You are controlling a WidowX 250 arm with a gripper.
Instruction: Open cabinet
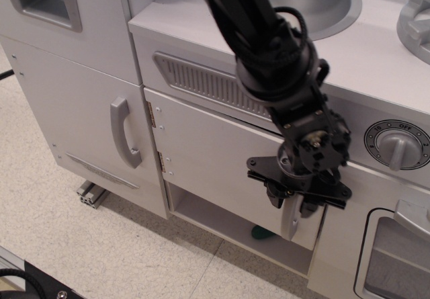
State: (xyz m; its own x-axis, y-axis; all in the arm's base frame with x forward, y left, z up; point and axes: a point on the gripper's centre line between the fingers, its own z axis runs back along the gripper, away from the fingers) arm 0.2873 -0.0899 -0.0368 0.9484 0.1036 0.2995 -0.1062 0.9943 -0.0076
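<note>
1. In the only view, a high look down onto the front of a white toy kitchen, the cabinet [222,158] sat in the middle of the unit, under a grey vent strip [201,80] and just right of a taller door with a long grey handle [124,132]. Its wide plain door [215,154] was hinged on the left and was still shut, with only a thin seam along its top edge, and the floor of an open compartment was visible beneath it.

2. The black gripper [290,197] hung at the door's free right edge, directly over the short grey bow handle [291,220]. Its fingers were drawn in around the top of that handle and appeared to pinch it, though the grip was seen from above and the contact itself was partly hidden.

3. A small green object [261,232] lay on the compartment floor below the door.

4. To the right were a round knob [398,144] and the oven door [396,259], close to the arm's wrist.

5. Risks, as I judged them: the hold looked high and shallow, so a straight pull could have slipped off the curved handle. Pulling in a line instead of following the hinge arc could have strained the hinges or dragged the light toy unit across the floor.
</note>
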